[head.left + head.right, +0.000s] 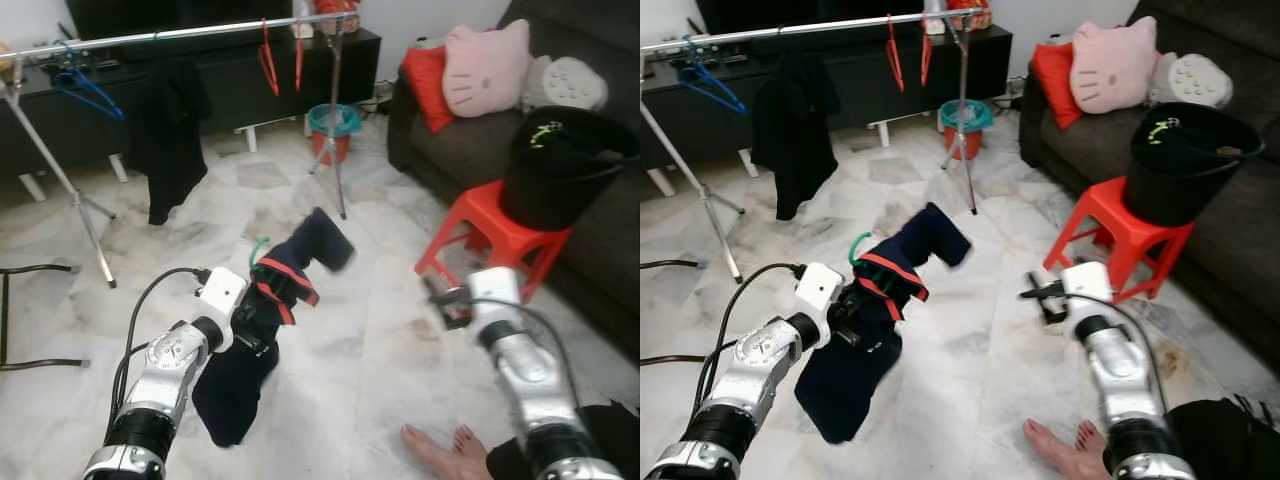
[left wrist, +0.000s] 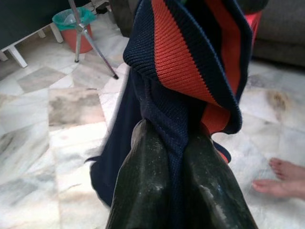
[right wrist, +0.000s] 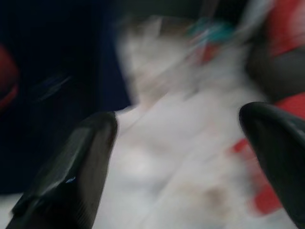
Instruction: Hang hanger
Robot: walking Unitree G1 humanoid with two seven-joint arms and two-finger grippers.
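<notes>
My left gripper (image 1: 262, 322) is shut on a navy sweater (image 1: 250, 340) with a red-striped collar, held up over the floor. The sweater sits on a green hanger whose hook (image 1: 259, 246) pokes out above the collar. In the left wrist view both fingers (image 2: 147, 186) pinch the navy knit (image 2: 162, 105) below the red band. My right gripper (image 1: 440, 298) is open and empty, to the right of the sweater; its view is blurred. A metal clothes rail (image 1: 180, 34) crosses the back, with a blue hanger (image 1: 88, 88), a black garment (image 1: 168, 135) and red hangers (image 1: 270, 60) on it.
A red stool (image 1: 492, 236) carries a black bucket (image 1: 560, 165) on the right, beside a dark sofa (image 1: 470, 140) with cushions. The rail's legs (image 1: 335, 150) and a red bin with a teal liner (image 1: 333, 128) stand behind. A person's bare foot (image 1: 445, 450) rests near my right arm.
</notes>
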